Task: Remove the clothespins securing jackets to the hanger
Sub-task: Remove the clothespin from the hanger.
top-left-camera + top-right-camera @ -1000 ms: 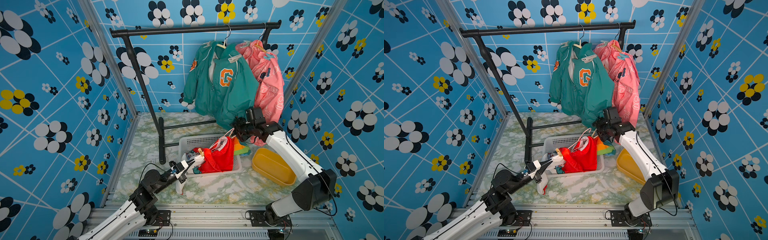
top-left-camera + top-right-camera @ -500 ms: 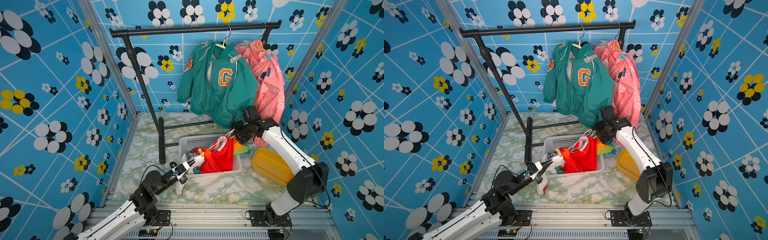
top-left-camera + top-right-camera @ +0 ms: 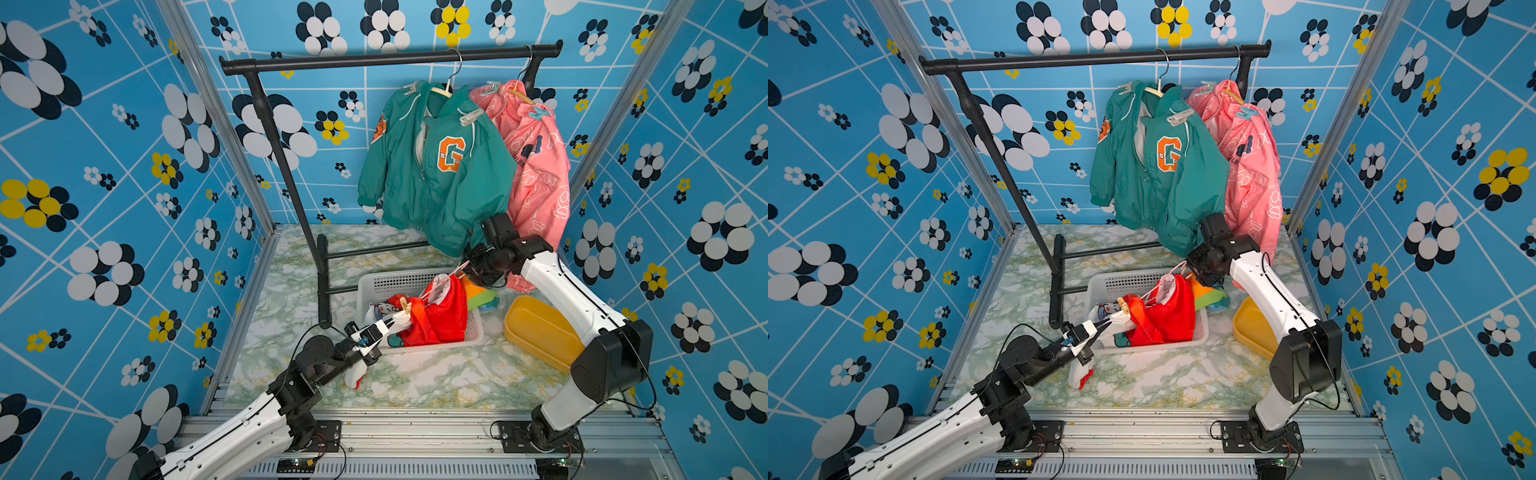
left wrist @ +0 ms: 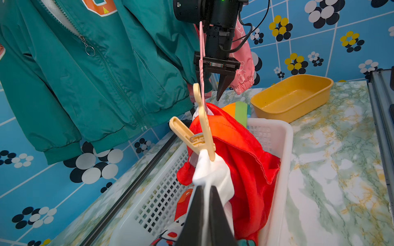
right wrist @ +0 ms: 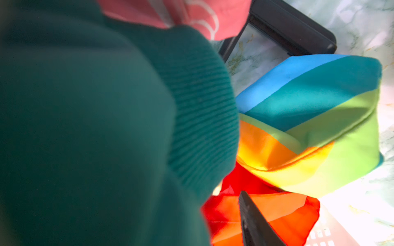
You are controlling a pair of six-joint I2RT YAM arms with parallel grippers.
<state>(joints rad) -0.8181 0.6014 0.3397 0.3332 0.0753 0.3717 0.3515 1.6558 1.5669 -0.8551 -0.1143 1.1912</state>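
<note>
The red jacket (image 3: pixel 440 316) with white sleeves lies bunched in the white basket (image 3: pixel 399 282). My left gripper (image 4: pixel 205 187) is shut on its white sleeve. A tan clothespin (image 4: pixel 197 141) is clipped to that white cloth just beyond my fingertips. The jacket's pink hanger hook (image 4: pixel 201 49) rises past my right gripper (image 4: pixel 214 89), whose jaws stand partly apart above the basket; contact with the hook is unclear. Its finger (image 5: pixel 253 221) shows beside the green jacket's cuff. The green jacket (image 3: pixel 436 166) and pink jacket (image 3: pixel 540 166) hang on the rail, with a whitish clothespin (image 3: pixel 469 117) and a teal clothespin (image 3: pixel 540 111).
The black rack (image 3: pixel 390 58) stands at the back, its post and foot just left of the basket. A yellow tub (image 3: pixel 540 328) sits to the right of the basket. A rainbow-striped cloth (image 3: pixel 482 295) hangs over the basket's far right corner.
My right gripper has turned and dropped closer to the pink hanger hook, and its jaws have narrowed. The green jacket has swung slightly. My left gripper has kept its hold.
</note>
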